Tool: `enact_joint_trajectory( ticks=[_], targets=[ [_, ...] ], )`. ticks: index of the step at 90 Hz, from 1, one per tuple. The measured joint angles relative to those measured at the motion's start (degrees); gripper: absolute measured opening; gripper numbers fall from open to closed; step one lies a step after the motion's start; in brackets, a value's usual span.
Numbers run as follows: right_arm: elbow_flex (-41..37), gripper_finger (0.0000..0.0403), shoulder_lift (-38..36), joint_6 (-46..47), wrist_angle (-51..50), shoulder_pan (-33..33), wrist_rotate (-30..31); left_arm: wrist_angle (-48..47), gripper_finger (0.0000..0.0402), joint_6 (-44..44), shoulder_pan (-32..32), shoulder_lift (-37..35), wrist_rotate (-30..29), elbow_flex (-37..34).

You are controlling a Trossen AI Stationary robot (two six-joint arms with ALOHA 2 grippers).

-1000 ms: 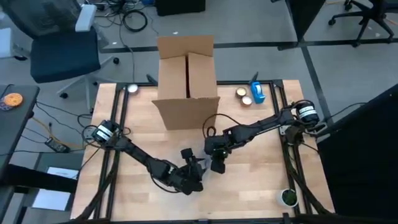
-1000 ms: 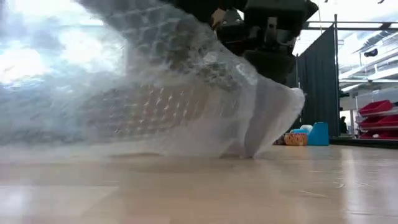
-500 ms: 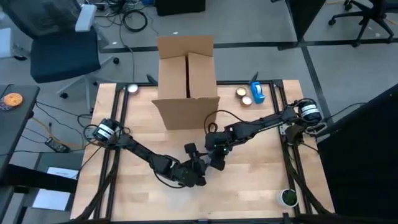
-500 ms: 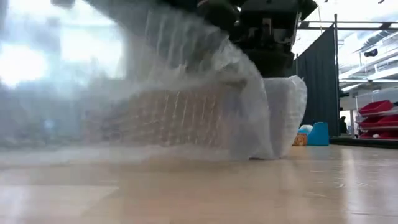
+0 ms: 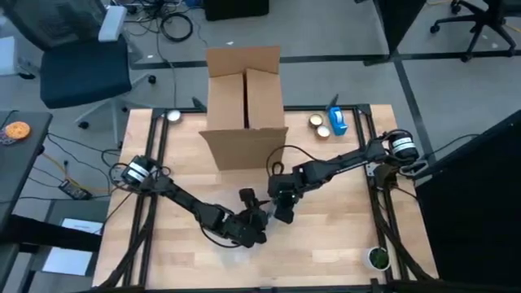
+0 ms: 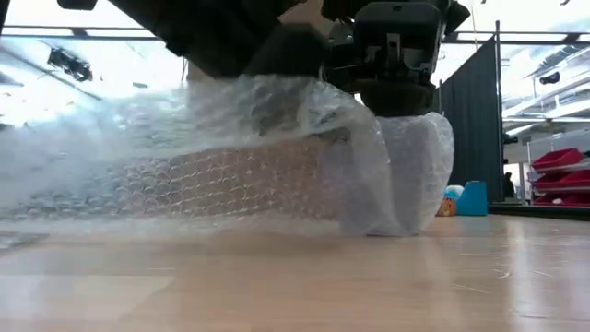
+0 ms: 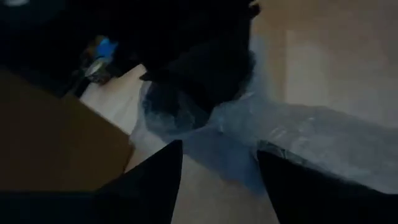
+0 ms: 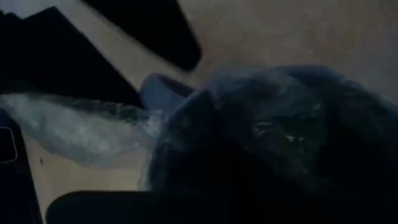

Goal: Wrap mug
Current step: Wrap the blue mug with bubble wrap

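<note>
Bench [image 5: 342, 236], box [image 5: 244, 102] at its far edge. I see bubble wrap [image 6: 230, 166] lying long across the bench near the front, one end humped upright over the mug [image 8: 267, 143] at centre. Wrap partly done, I'd say; loose tail left to roll. Left gripper [image 7: 217, 180] spread by the wrap. Right gripper [image 5: 281, 207] over the mug; can't tell its grip.

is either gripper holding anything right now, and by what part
It cannot be told. Both the left gripper and the right gripper are at the clear bubble wrap, but no grip is visible.
</note>
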Motion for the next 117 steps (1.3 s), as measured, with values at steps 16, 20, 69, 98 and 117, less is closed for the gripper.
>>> enact_joint_trajectory(
  ticks=[16, 20, 69, 98, 117],
  targets=[
    [4.83, 0.0000, -1.50, -0.67, -8.84, 0.25, -0.65, 4.05, 0.0192, 1.28, -0.90, 0.04, -3.40, -0.01],
    [6.22, 0.0000, -1.59, -0.81, -10.15, 0.31, -0.63, 4.62, 0.0192, 1.81, -0.95, 0.04, -3.29, -0.01],
    [3.32, 0.0000, -1.76, 0.18, -13.82, -0.35, 6.62, 3.46, 0.0192, 1.52, -0.98, 0.04, -2.81, -0.01],
    [1.51, 0.0000, -1.72, 0.27, -12.17, 2.33, 4.14, 3.13, 0.0192, -0.25, -0.98, 0.04, -2.78, -0.01],
    [10.03, 0.0000, -1.75, -2.69, -23.25, 4.16, -0.42, 2.59, 0.0192, -1.09, -0.98, 0.04, -2.78, -0.01]
  ],
)
